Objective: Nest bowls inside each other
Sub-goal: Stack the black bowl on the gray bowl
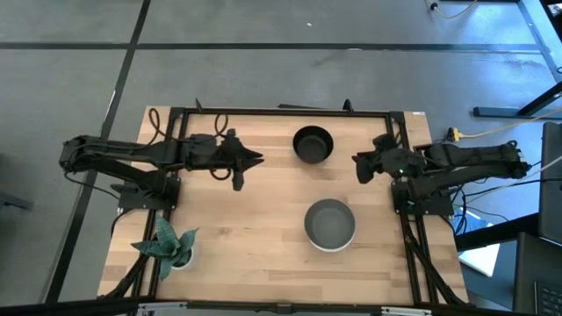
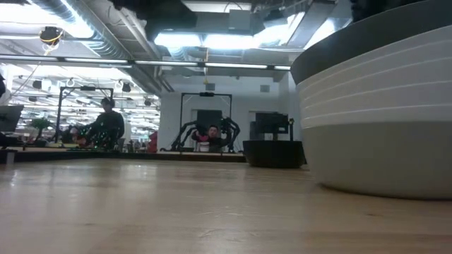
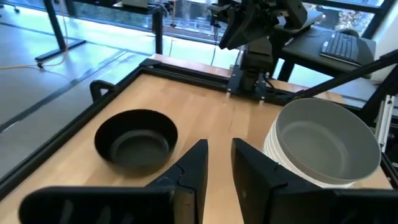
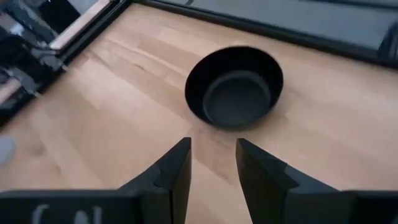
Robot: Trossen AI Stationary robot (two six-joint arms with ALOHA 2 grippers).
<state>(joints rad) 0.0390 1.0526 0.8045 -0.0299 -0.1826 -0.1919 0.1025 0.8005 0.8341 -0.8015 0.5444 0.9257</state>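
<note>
With both my left gripper [image 1: 252,160] and right gripper [image 1: 358,167] spread and empty, the black bowl [image 1: 313,144] at upper centre could skid off when pinched, missing the stack [image 1: 330,225] at lower centre.

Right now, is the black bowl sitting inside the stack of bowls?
No, the black bowl sits alone on the table, apart from the stack of bowls.

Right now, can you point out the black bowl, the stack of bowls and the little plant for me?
black bowl [image 1: 313,145], high view, on its dark inner floor.
stack of bowls [image 1: 330,224], high view, on the grey inside of the top bowl.
plant [image 1: 165,243], high view, on its green leaves.
</note>
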